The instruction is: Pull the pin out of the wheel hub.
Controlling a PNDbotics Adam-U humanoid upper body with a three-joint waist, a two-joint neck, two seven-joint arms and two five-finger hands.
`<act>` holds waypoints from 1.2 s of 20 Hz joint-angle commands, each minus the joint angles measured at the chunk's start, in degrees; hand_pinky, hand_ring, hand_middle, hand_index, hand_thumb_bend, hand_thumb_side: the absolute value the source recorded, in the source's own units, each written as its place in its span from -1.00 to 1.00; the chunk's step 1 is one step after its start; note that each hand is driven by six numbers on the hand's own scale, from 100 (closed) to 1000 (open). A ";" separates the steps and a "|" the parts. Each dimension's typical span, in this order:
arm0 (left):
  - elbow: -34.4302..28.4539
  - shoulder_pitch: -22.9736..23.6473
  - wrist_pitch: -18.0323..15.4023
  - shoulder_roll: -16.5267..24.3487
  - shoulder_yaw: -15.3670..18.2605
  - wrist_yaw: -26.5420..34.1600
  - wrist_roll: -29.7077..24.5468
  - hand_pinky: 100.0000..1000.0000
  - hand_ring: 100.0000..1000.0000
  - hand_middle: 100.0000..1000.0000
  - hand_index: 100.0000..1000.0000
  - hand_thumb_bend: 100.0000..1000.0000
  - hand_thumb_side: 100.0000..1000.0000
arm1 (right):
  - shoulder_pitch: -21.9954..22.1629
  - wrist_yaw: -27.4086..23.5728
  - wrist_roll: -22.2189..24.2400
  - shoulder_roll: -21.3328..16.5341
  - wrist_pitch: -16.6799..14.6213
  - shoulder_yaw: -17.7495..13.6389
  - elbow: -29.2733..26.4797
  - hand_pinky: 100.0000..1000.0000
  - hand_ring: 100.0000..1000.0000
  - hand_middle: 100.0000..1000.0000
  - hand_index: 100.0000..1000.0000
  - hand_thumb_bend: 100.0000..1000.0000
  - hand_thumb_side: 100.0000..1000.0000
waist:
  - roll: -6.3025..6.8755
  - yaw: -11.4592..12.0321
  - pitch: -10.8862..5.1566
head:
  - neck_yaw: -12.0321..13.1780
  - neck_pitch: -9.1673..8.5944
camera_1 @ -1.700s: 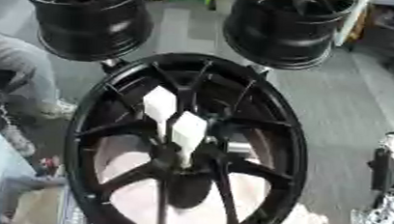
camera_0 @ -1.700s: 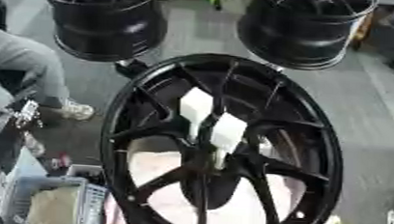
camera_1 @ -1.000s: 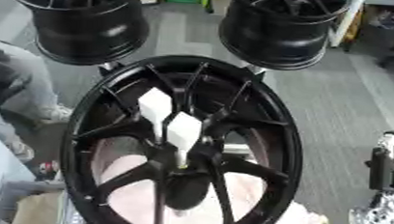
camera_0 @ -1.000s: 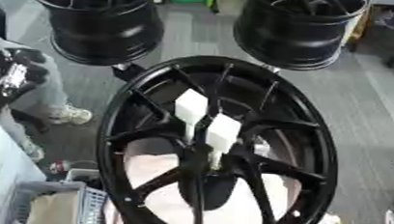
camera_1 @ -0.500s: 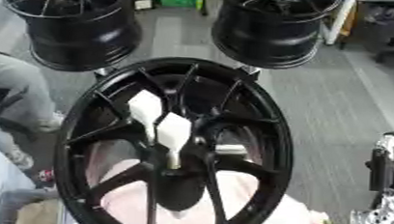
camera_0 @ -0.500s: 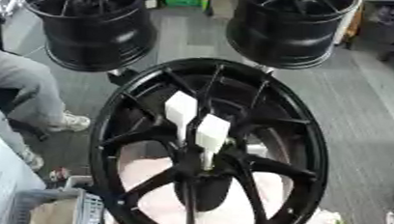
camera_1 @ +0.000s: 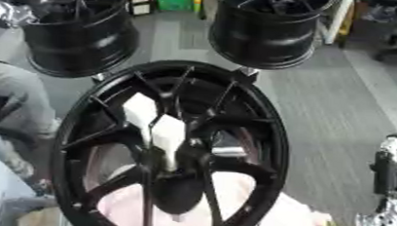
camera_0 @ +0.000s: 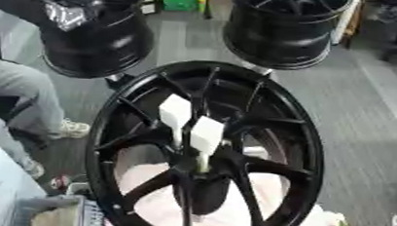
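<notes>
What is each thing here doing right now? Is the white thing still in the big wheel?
Big black wheel: lying flat, face up, nearest the camera.
White pin: sitting at the hub, not pulled out.
Left rear wheel: raised behind on a stand.
Right rear wheel: raised behind on a stand.
Right hand: at the right edge, away from the wheel; fingers unclear.
Left hand: at the upper left, by the left rear wheel.

My left hand showed at the left edge earlier and is now up at the top left. My right hand (camera_1: 393,169) hangs at the right edge, unmoved. My head tilted, so the whole scene shifted.
</notes>
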 commanded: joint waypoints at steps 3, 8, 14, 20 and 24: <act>-0.33 -3.19 -18.27 -3.31 -5.76 -3.56 -21.67 0.54 0.48 0.56 0.69 -0.43 -0.13 | -0.28 0.48 0.22 -1.60 -0.08 0.18 -0.50 -0.17 0.31 0.51 0.60 -1.00 0.49 | 0.03 -0.25 -0.84 | -0.15 -0.15; -2.18 -3.39 -18.27 -5.04 -11.18 -10.73 -21.76 0.54 0.48 0.56 0.71 -0.20 -0.14 | -0.38 0.51 0.36 -1.70 -0.09 0.29 -0.48 -0.17 0.31 0.51 0.60 -1.00 0.50 | 0.23 -0.57 -0.82 | -0.05 -0.15; -2.95 -2.86 -18.27 -5.56 -14.01 -16.10 -21.76 0.53 0.47 0.54 0.71 -0.07 -0.23 | -0.47 0.53 0.40 -1.71 -0.13 0.32 -0.46 -0.17 0.31 0.51 0.60 -1.00 0.49 | 0.28 -0.66 -0.81 | -0.03 -0.15; -3.00 -2.33 -18.27 -4.43 -14.90 -18.99 -21.76 0.51 0.41 0.48 0.69 -0.02 -0.24 | -0.45 0.54 0.39 -1.75 -0.13 0.22 -0.46 -0.17 0.31 0.51 0.60 -1.00 0.50 | 0.35 -0.58 -0.84 | 0.02 -0.15; -2.31 -1.62 -18.27 -3.67 -15.48 -21.27 -21.76 0.49 0.37 0.45 0.67 -0.01 -0.21 | -0.46 0.55 0.36 -1.76 -0.17 0.19 -0.42 -0.17 0.31 0.51 0.60 -1.00 0.50 | 0.48 -0.51 -0.88 | -0.05 -0.15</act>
